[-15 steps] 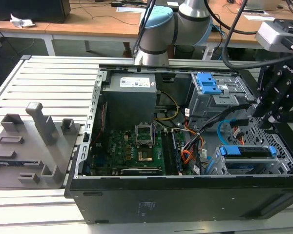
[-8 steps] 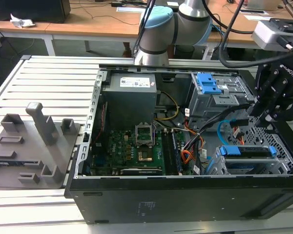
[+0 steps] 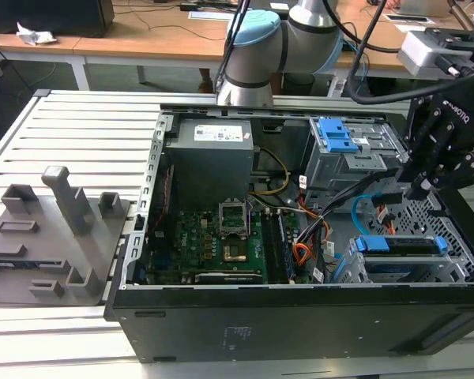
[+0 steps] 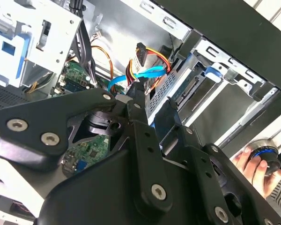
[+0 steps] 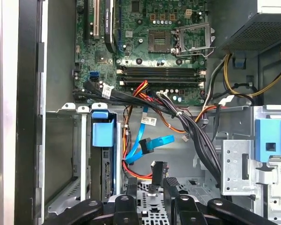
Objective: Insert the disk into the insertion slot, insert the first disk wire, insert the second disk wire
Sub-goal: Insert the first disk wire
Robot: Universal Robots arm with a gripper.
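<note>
Slatted grey bench (image 3: 79, 126) is carrying an open PC case (image 3: 300, 316), with desks running along behind it. The gripper (image 3: 420, 188) is hanging over the case toward the exterior view's right, about mid-height in the frame. Just below it, in the lower right, the disk (image 3: 399, 245) is already sitting in the slot (image 3: 353, 267) with its blue carrier showing, so I'd call that part done.

In the first wrist view the fingers (image 5: 131, 190) are standing apart, and the first wire (image 5: 158, 169) is poking its black plug up just ahead of the tips. Nothing's clamped as far as I can see. The second wire (image 5: 150, 143), the light-blue one, is looping right beside it with its end loose.

My take on doing this bit well:
- Grab the plug body square on its flat sides, not the orange leads.
- Keep the blue loop out from between the fingers.
- Line the plug up with the disk's connector edge before pushing, then push straight without twisting.

Somebody's hand (image 4: 250, 161) is waiting just outside the case.
</note>
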